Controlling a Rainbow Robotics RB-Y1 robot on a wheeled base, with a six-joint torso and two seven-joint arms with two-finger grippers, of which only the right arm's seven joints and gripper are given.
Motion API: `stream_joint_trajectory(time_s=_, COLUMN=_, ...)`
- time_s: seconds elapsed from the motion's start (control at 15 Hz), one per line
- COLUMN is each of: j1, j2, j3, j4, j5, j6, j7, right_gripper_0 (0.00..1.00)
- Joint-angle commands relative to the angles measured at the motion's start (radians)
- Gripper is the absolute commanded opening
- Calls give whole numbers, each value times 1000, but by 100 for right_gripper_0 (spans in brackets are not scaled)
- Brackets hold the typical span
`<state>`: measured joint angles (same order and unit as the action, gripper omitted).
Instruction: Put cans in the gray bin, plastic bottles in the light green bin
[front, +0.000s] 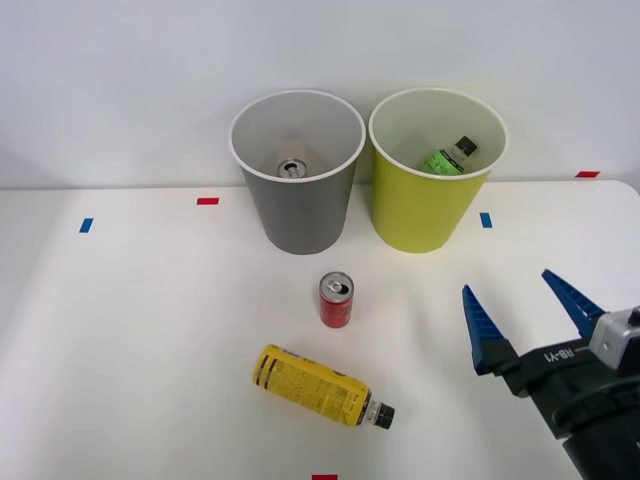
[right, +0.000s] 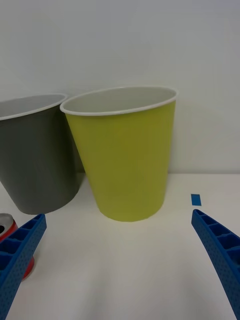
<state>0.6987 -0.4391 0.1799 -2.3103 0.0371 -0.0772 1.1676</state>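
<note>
At the lower right of the front view, the right gripper (front: 525, 300) hangs over the white table (front: 120, 330) with its two blue ribbed fingers (front: 482, 330) spread wide apart and nothing between them. It is released, so it can probably go to the next object.

The tall round gray bin with a white rim (front: 297, 170) stands at the upper centre, and one can with a silver top (front: 291, 169) lies at its bottom. Just beside it, to the right, stands the yellow-green bin of the same shape (front: 436, 170); the clear bottle with a green label and dark cap (front: 447, 157) leans inside it. So one item of each kind is already sorted.

Two things remain on the table. The short red metal can (front: 336, 299) stands upright in the centre, in front of the gray bin. The yellow-labelled plastic bottle with a black cap (front: 321, 386) lies on its side at the lower centre, its cap pointing to the lower right.

In the right wrist view, the red can is at the lower left edge, partly behind one finger (right: 20, 252), and the yellow-green bin is straight ahead.
</note>
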Motion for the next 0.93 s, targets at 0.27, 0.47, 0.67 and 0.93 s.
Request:
stream_joint_trajectory(time_s=0.27, j1=147, j2=108, j3=-10, j4=17, j5=6, j6=-1, j7=7, right_gripper_0=100)
stream_joint_trajectory(time_s=0.47, j1=194, j2=135, j3=-14, j4=17, j5=9, j6=-1, j7=11, right_gripper_0=100)
stream_joint_trajectory(time_s=0.67, j1=212, j2=138, j3=-26, j4=19, j5=10, j6=4, j7=17, right_gripper_0=100)
stream_joint_trajectory(time_s=0.93, j1=183, j2=226, j3=-36, j4=101, j5=36, j6=-45, j7=17, right_gripper_0=100)
